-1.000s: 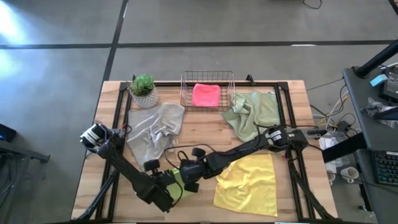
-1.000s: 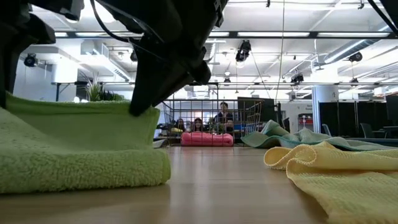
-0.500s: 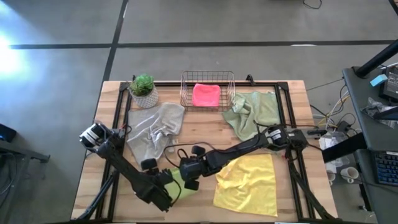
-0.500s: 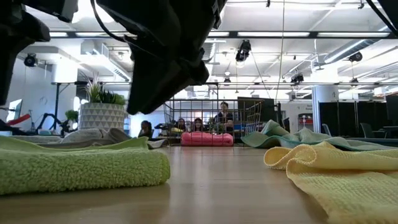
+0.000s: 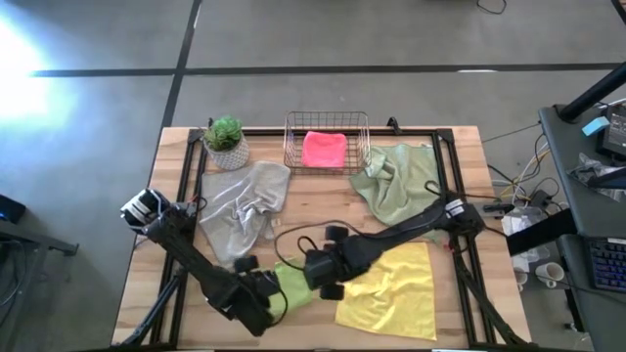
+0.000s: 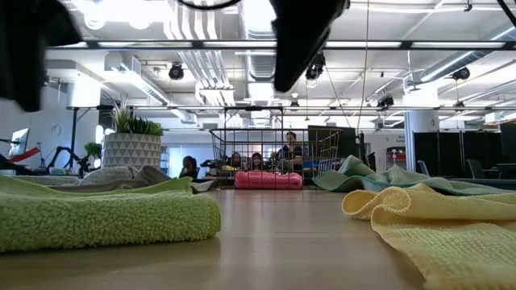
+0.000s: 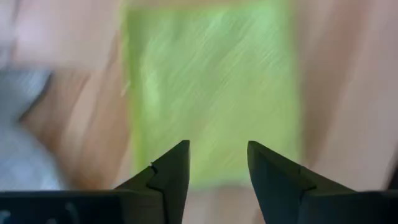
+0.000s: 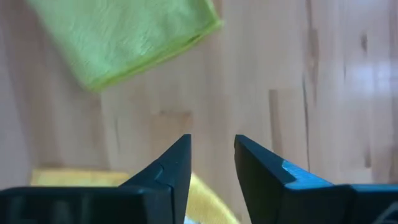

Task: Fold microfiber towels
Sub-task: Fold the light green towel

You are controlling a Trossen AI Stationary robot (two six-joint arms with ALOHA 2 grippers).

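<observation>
The lime green towel [image 5: 293,282] lies folded flat on the wooden table near its front edge, a neat rectangle in the left wrist view [image 7: 211,93]. My left gripper [image 7: 217,146] hangs open just above its near-left part [image 5: 264,293], touching nothing. My right gripper [image 8: 212,140] is open over bare wood between the lime towel [image 8: 124,37] and the yellow towel [image 5: 391,288], which lies rumpled to the right. The grey towel [image 5: 240,205] and the sage towel [image 5: 396,181] lie crumpled farther back. The pink towel [image 5: 323,149] sits folded in the wire basket [image 5: 293,132].
A potted plant [image 5: 225,142] stands at the far left corner beside the basket. Bare wood shows mid-table between the towels [image 5: 323,210]. In the low view the lime towel [image 6: 105,217] fills the left foreground and the yellow towel [image 6: 435,229] the right.
Both grippers have let go of the lime towel's raised edge. That edge has dropped, so the towel now lies flat and folded. My right gripper has risen and gone toward the table's right edge, over the gap beside the yellow towel. My left gripper has tipped and lifted slightly.
</observation>
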